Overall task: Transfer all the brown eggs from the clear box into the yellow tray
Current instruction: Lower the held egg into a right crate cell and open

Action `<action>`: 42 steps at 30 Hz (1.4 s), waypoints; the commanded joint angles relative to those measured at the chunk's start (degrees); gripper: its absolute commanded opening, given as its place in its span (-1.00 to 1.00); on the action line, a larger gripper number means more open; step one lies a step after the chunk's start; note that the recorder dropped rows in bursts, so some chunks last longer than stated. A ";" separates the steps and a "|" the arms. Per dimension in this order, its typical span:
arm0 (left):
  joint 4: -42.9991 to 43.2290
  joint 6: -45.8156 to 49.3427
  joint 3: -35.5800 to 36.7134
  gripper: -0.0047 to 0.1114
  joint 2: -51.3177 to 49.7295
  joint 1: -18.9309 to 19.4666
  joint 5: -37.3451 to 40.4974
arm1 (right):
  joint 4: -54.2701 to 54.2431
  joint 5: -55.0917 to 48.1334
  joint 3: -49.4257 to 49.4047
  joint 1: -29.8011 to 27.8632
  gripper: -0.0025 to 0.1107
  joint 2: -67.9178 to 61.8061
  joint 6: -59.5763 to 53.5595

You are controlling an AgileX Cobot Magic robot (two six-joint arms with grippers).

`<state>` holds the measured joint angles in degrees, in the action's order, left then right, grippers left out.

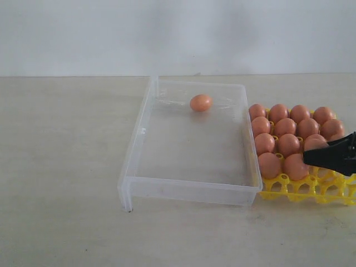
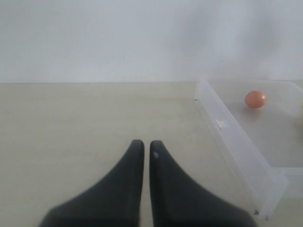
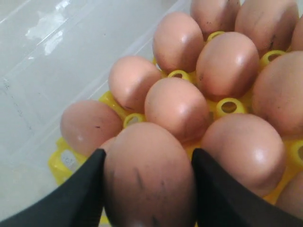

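box (image 1: 137, 139) mid worktop (image 1: 67, 178), tray (image 1: 300, 190) just beside box's right wall, running off right edge of exterior view. lone egg (image 1: 201, 103) in box, near far wall, right of centre. other eggs (image 1: 285, 127) in tray cells, rows front to back, nearest cell row bare. right gripper (image 3: 147, 156) comes in from right over tray's near side, held egg (image 3: 149, 182) between its jaws, can't tell if seated in a cell or lifted

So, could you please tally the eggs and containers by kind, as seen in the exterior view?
brown eggs: 16 visible
clear box: 1
yellow tray: 1
Total: 18
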<state>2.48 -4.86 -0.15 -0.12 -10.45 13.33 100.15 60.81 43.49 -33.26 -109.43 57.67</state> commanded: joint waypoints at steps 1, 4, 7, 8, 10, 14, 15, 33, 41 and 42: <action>-0.14 0.13 0.15 -0.85 0.12 0.20 -0.05 | -0.20 -3.00 -0.17 -0.39 -0.96 0.14 0.30; -0.14 0.13 0.15 -0.85 0.12 0.20 -0.05 | -0.20 -3.28 -0.17 -0.39 -0.96 0.14 4.09; -0.14 0.13 0.15 -0.85 0.12 0.20 -0.05 | -0.20 -3.28 -0.17 -0.39 -0.96 0.14 6.83; -0.14 0.13 0.15 -0.85 0.12 0.20 -0.05 | -0.20 -3.28 -0.17 -0.39 -0.96 0.14 7.89; -0.14 0.13 0.15 -0.85 0.12 0.20 -0.05 | -0.20 -3.28 -0.17 -0.39 -0.90 0.14 9.82; -0.14 0.13 0.15 -0.85 0.12 0.20 -0.05 | -0.20 -3.28 -0.17 -0.39 -0.43 0.14 11.47; -0.14 0.13 0.15 -0.85 0.12 0.20 -0.05 | -0.20 -3.28 -0.17 -0.39 -0.30 0.14 11.47; -0.14 0.13 0.15 -0.85 0.12 0.20 -0.05 | -0.33 -2.52 0.07 -0.39 0.09 0.35 10.74; -0.14 0.13 0.15 -0.85 0.12 0.20 -0.05 | -12.41 9.16 0.07 -0.39 0.09 0.35 3.16; -0.14 0.13 0.15 -0.85 0.12 0.20 -0.05 | -13.20 9.16 0.07 -0.29 0.09 0.35 2.88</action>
<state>2.48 -4.86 -0.15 -0.12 -10.45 13.33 90.38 67.77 43.49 -33.26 -109.43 62.83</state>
